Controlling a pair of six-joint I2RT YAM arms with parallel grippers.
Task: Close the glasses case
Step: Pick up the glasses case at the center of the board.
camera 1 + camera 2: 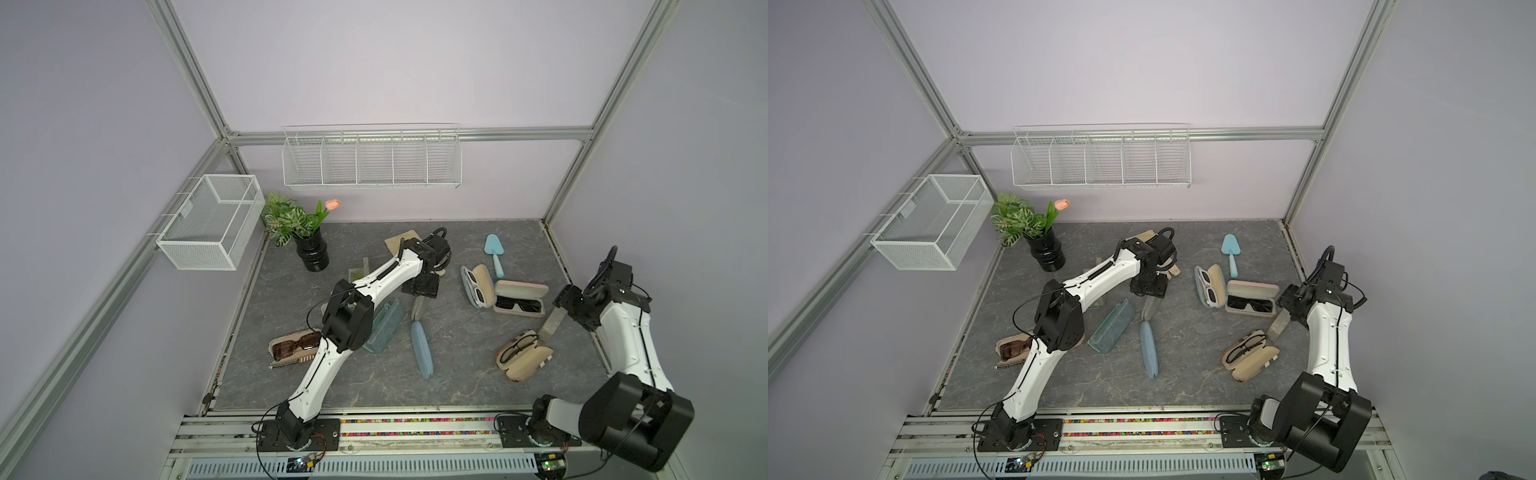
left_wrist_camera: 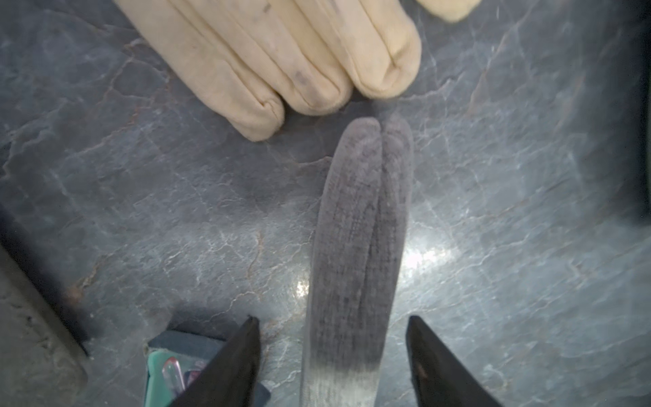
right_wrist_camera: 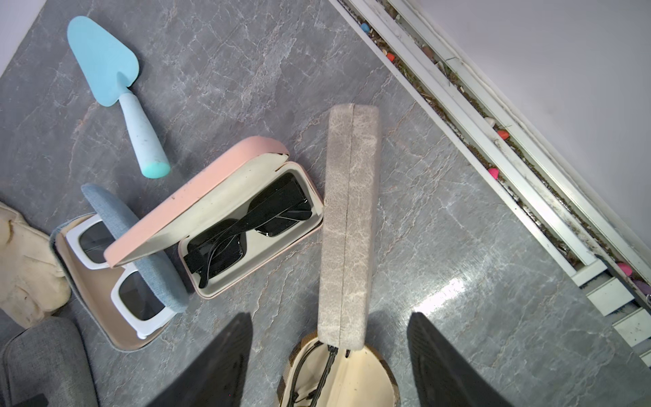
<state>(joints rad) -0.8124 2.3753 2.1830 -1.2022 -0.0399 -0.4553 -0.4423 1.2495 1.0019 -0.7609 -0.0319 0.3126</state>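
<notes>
Grey case [image 2: 355, 246] stands on edge mid-surface [image 2: 141, 211], seam up, halves nearly together. It is straddled by the left end effector [image 2: 333, 319], jaws wide, no contact seen on either side. The squeeze is best centred across the seam and applied square, so the case is not tipped or slid into the glove [image 2: 281, 53] just beyond. Right end effector [image 3: 329, 313] is wide too, nothing held, above a beige case [image 3: 348, 218]. Grey case's near end is cut off. Latch and contents cannot be told.
</notes>
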